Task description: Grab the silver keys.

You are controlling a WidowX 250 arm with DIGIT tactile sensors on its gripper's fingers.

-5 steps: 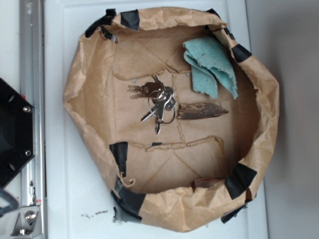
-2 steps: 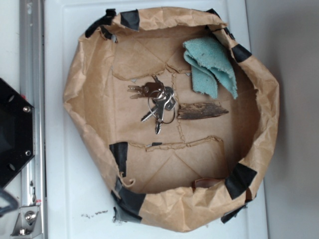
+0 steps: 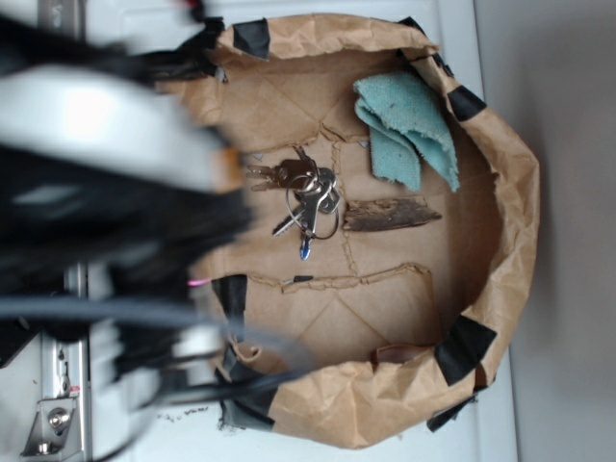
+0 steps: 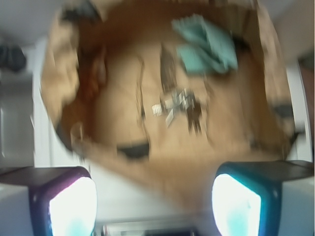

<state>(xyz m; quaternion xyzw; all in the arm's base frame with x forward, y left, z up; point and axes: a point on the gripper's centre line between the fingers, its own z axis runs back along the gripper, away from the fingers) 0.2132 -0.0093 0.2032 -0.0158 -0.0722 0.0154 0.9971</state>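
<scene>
A: Swinging in now. A second ago the exterior view has no arm over the work area, only the dark base at the left edge; now the arm [image 3: 106,192] fills the whole left half as a motion-blurred mass, overlapping the left wall of the brown paper bag [image 3: 510,192].

B: Keys moved?

A: No. The silver keys [image 3: 303,197] lie where they were, fanned on their rings on the bag floor, left of centre. The wood sliver [image 3: 390,214] is just beside them on the right, and the teal cloth scrap [image 3: 409,125] sits apart at the upper right.

B: Gripper state?

A: The gripper [image 4: 155,196] is spread. In the wrist view both fingers [image 4: 74,201] stand far apart at the bottom corners with nothing between them. That view is smeared, but the keys show mid-frame, well ahead of the fingers.

B: So, stage?

A: I judge this as the approach just started. There's no contact yet, and I need to centre over the bunch and descend. The sliver lies close enough that a sloppy close could catch it too.
</scene>
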